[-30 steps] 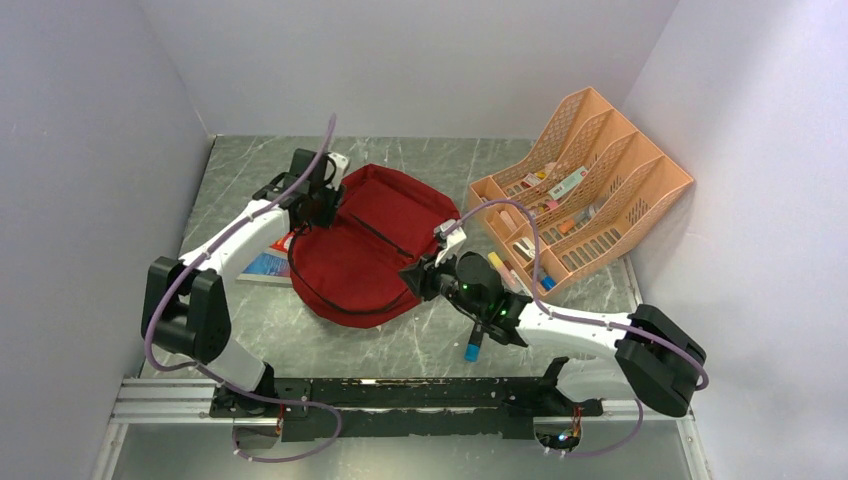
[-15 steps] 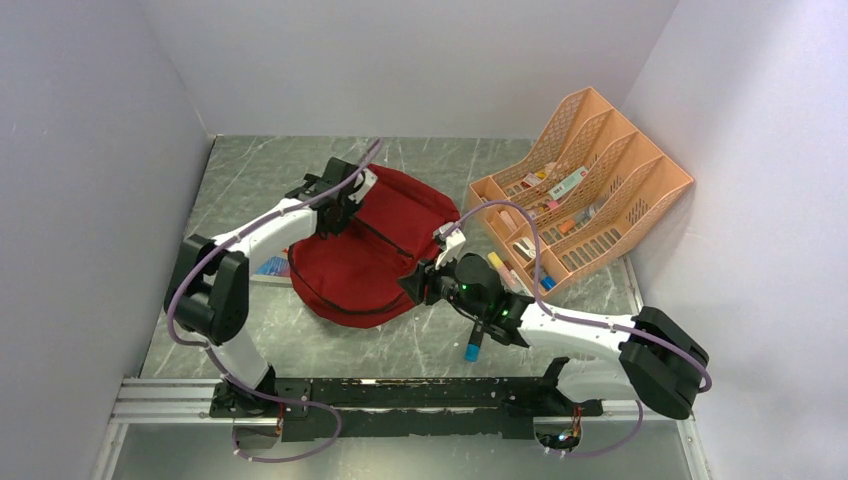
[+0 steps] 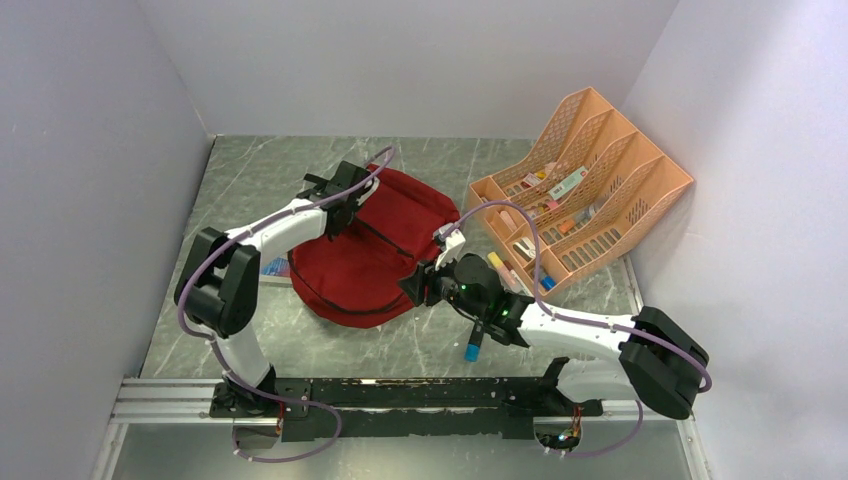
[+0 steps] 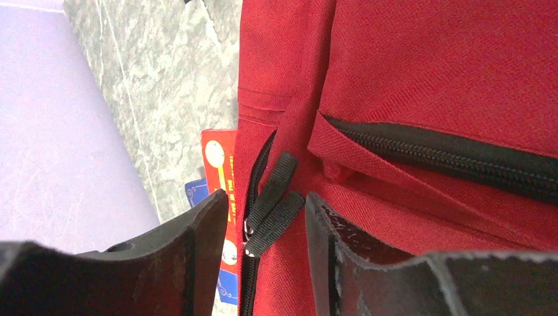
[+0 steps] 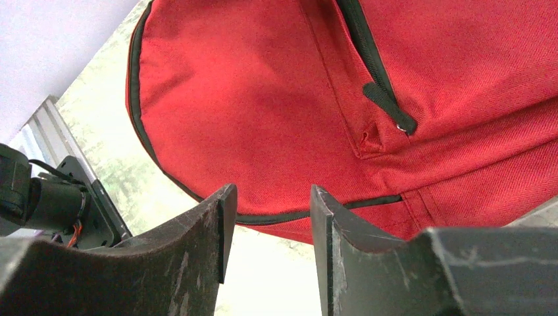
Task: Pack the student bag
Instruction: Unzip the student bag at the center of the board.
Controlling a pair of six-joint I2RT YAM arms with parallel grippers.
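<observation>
The student bag (image 3: 365,255), dark red with black zips, lies flat mid-table. My left gripper (image 3: 349,199) hovers over its back left part. In the left wrist view that gripper (image 4: 266,212) is open, and two black zipper pull tabs (image 4: 275,212) lie in the gap between its fingers, not pinched. My right gripper (image 3: 414,284) sits at the bag's near right edge. Seen from the right wrist, it (image 5: 268,197) is open and empty, pointing at the bag's (image 5: 263,99) black-piped rim, with a front pocket zipper pull (image 5: 389,106) beyond.
A peach mesh desk organiser (image 3: 585,190) holding pens and small items stands at the back right. A blue-capped marker (image 3: 472,345) lies on the table near the right arm. A red and blue booklet (image 4: 220,158) pokes out from under the bag's left side.
My left arm has swung right, its gripper still over the bag's back left part. My right gripper has opened wider and stayed in place.
</observation>
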